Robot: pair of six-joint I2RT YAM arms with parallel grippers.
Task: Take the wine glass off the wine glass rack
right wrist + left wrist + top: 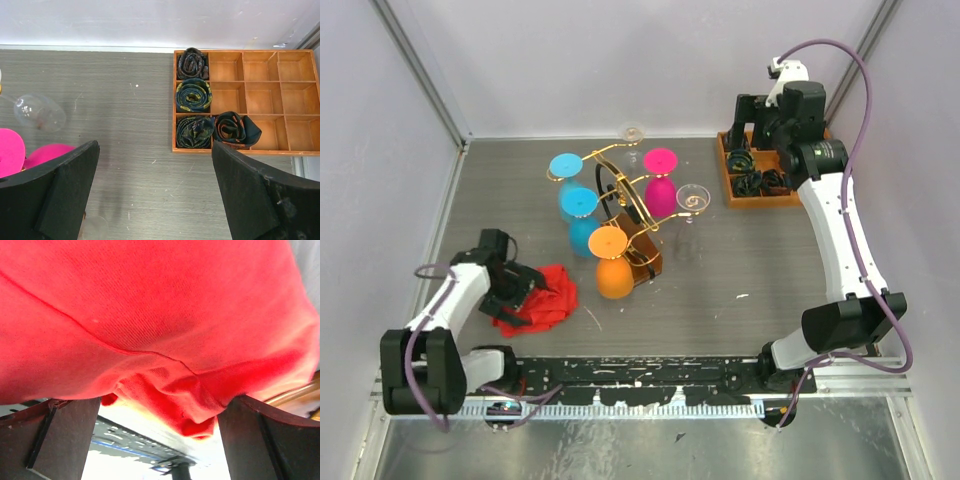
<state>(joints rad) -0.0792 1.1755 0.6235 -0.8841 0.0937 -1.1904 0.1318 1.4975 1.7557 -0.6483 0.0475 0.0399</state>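
Left gripper (159,410): fingers spread wide, red cloth (545,305) bunched between them, not pinched. Right gripper (154,147): also spread, empty, hovering at the far right near the compartmented wooden tray (260,97) of rolled ties (193,95).

Wine glass rack (640,245) stands mid-table, well apart from both grippers. Orange wine glass (614,277), magenta wine glass (661,195), cyan wine glass (582,235) and clear wine glass (693,198) all appear to hang from its arms. Judgement: nothing removed yet; approach, grasp and lift-off all remain.

Surface: grey wood-grain table (740,260). Plain pale walls (620,60) on three sides.
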